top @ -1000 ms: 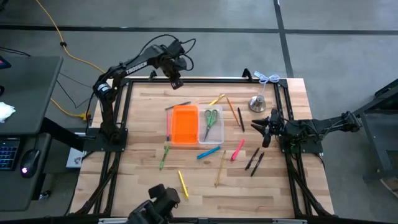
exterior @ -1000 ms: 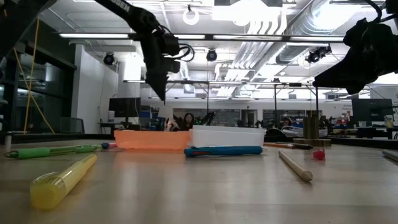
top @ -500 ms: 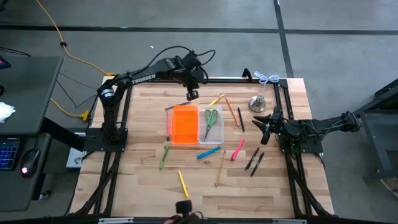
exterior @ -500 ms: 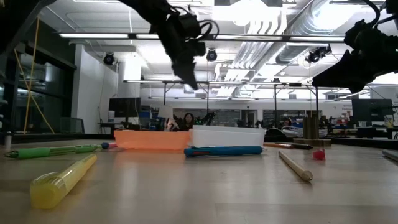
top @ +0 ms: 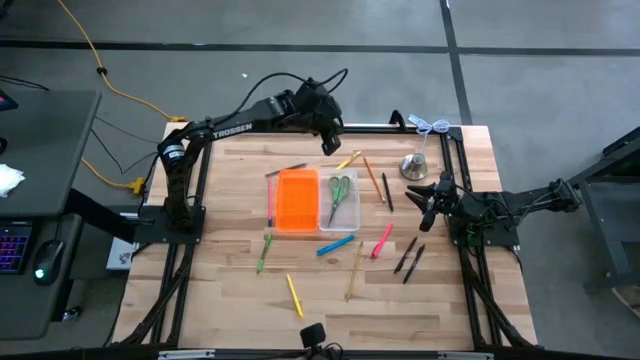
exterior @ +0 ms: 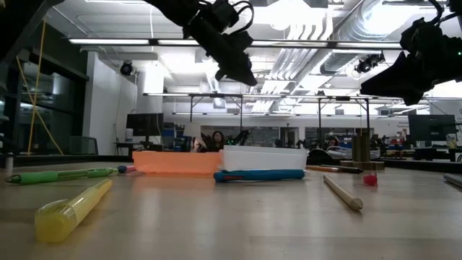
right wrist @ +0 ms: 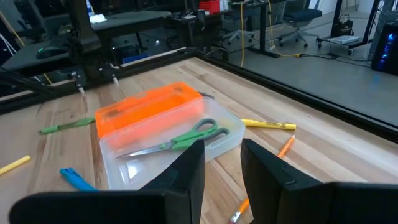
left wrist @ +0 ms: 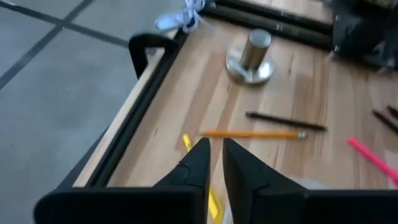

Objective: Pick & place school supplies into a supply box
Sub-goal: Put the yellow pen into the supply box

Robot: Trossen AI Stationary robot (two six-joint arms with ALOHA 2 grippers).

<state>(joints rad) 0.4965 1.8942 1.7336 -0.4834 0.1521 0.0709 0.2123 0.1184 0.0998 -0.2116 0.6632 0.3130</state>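
Observation:
The supply box lies mid-table, an orange half point(top: 297, 200) joined to a clear tray point(top: 345, 218). Green-handled scissors point(right wrist: 174, 140) lie in the tray. My left gripper point(top: 330, 145) hangs over the table's far edge, slanting down. Its fingers point(left wrist: 214, 149) stand slightly apart with nothing between them, above a yellow marker point(top: 348, 160). An orange pencil point(left wrist: 252, 134) and a black pen point(left wrist: 286, 121) lie just past it. My right gripper point(top: 418, 200) waits at the right, open, aimed at the box.
A silver bell-shaped object point(top: 414, 165) stands at the far right. Loose on the wood lie a pink marker point(top: 382, 240), blue marker point(top: 335, 245), green pen point(top: 264, 250), yellow marker point(top: 294, 295), wooden pencil point(top: 355, 270) and two black pens point(top: 405, 258). A black frame rail point(left wrist: 146, 93) edges the table.
My left gripper has swung along the far edge toward the table's right, from beyond the orange half's far left corner to above the yellow marker. It has risen a little, and tipped from pointing steeply down to a shallower slant.

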